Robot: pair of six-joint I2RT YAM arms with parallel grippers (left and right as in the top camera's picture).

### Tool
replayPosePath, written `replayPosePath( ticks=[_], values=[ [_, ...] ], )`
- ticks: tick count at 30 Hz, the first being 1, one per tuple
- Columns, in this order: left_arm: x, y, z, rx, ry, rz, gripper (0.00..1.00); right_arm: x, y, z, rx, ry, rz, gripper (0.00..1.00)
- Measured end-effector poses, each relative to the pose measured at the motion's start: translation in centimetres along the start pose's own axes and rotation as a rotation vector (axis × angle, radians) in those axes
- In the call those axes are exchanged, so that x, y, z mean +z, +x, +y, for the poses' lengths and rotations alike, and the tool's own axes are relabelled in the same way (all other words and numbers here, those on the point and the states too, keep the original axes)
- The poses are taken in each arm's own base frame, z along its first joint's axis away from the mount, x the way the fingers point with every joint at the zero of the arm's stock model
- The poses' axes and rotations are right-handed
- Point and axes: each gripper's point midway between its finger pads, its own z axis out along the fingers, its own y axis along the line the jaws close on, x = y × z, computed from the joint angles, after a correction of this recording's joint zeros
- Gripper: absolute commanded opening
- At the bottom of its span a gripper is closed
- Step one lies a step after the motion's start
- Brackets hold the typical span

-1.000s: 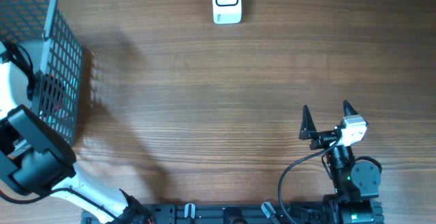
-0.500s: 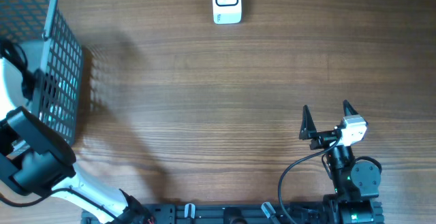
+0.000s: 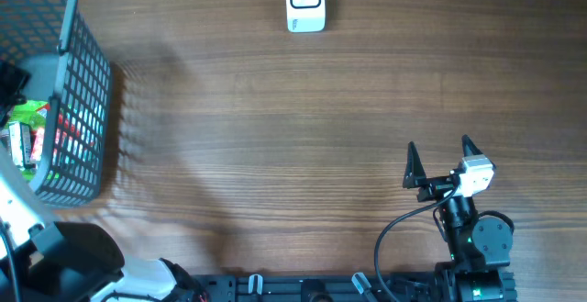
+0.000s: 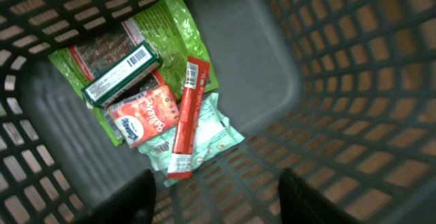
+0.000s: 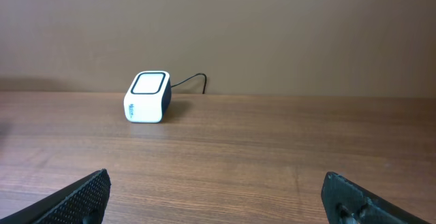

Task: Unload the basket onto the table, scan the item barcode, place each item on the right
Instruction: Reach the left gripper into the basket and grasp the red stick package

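Left gripper (image 4: 219, 191): Two dark fingers (image 4: 146, 198) show at the lower edge of the wrist view. They are spread apart with nothing between them, and the gripper hangs over the mouth of the basket.

Right gripper (image 3: 438, 146): It is spread wide and holds nothing, at the lower right of the overhead frame, with its tips aimed toward the top edge.

Basket (image 3: 87, 91): A grey mesh tub stands on the wooden table (image 3: 275, 137) at the upper left of the overhead frame.

Items: A small heap lies on the basket floor, left of centre in the wrist view. A green packet (image 4: 177, 30) is at the back. A slim dark-green box (image 4: 122, 74) lies across it. A red pouch (image 4: 146, 115) sits just below the box. A red stick sachet (image 4: 185, 118) lies slantwise over what appears to be a mint-green soft packet (image 4: 214, 139).

Barcode (image 4: 139, 58): It is a white panel on the upper end of the slim box, facing up.

Scanner (image 3: 304, 1): The white block with a dark window stands at the top centre of the overhead frame, well apart from the basket and both arms. In the right wrist view it sits left of centre (image 5: 147, 97), with its cable trailing off behind it.
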Motion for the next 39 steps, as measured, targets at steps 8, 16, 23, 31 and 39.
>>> replayPosePath(
  ticks=[8, 16, 23, 31, 39],
  values=[
    [5.5, 2.8, 1.3, -0.003, -0.074, 0.144, 0.44, 0.0, 0.0, 0.0, 0.000, 0.000, 0.000, 1.00],
    [14.2, 8.5, 4.0, 0.004, -0.175, 0.352, 0.34, 0.0, 0.0, 0.0, 0.000, 0.000, 0.000, 1.00],
    [16.3, 9.7, 4.5, 0.004, -0.195, 0.394, 0.33, 0.0, 0.0, 0.0, 0.000, 0.000, 0.000, 1.00],
    [16.6, 10.0, 4.7, 0.004, -0.201, 0.405, 0.04, 0.0, 0.0, 0.0, 0.000, 0.000, 0.000, 1.00],
    [16.0, 9.9, 4.3, 0.000, -0.178, 0.407, 0.04, 0.0, 0.0, 0.0, 0.000, 0.000, 0.000, 1.00]
  ],
)
